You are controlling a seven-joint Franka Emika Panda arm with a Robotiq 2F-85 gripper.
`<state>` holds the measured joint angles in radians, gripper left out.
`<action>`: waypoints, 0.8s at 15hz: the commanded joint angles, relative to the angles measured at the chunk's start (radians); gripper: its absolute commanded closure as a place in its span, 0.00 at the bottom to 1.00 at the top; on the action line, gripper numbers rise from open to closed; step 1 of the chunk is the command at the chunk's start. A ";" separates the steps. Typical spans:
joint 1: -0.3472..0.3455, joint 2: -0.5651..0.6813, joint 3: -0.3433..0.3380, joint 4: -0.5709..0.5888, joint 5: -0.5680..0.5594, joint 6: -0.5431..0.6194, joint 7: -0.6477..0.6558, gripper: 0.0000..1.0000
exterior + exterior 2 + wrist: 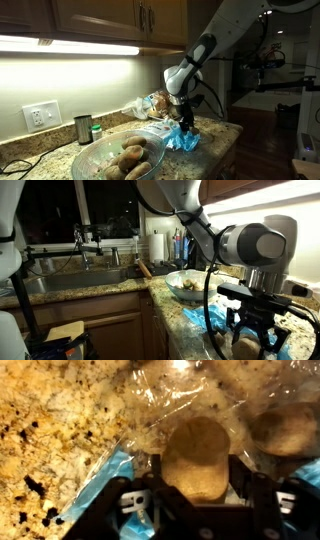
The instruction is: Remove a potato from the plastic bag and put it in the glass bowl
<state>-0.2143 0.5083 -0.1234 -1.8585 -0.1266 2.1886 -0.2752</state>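
One glass bowl [86,152] is sitting on the stone counter [35,160], and at least three potatoes [132,153] are lying inside it in an exterior view; a fourth cannot be ruled out. One plastic bag [186,141] is lying just beside the bowl, on the same counter, its crinkled clear film showing a blue patch. One gripper [184,125] is hanging over the bag, close beside the bowl, with the arm reaching down from above.

In the wrist view the gripper [197,496] is standing low over the bag [150,410], and two potatoes are showing there. One potato [195,458] is lying right between the two fingers [135,505]. A second potato [285,432] is resting just beside it, apart from the fingers. The fingers are standing on either side of the nearer potato, but I cannot tell whether they are pressing on it or only flanking it.

In an exterior view the gripper [255,340] is filling the foreground, nearer the camera than the bowl [172,282], with the bag [215,318] lying between them. One sink [70,280] is sitting well beyond the bowl. One small metal cup [83,128] is standing just behind the bowl, near the wall.
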 commanded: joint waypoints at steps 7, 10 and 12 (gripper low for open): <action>0.018 -0.107 -0.001 -0.070 -0.032 -0.046 -0.002 0.59; 0.034 -0.150 -0.002 -0.087 -0.054 -0.077 0.008 0.59; 0.044 -0.184 -0.001 -0.098 -0.063 -0.096 0.014 0.59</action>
<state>-0.1875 0.4342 -0.1211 -1.8754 -0.1556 2.1227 -0.2752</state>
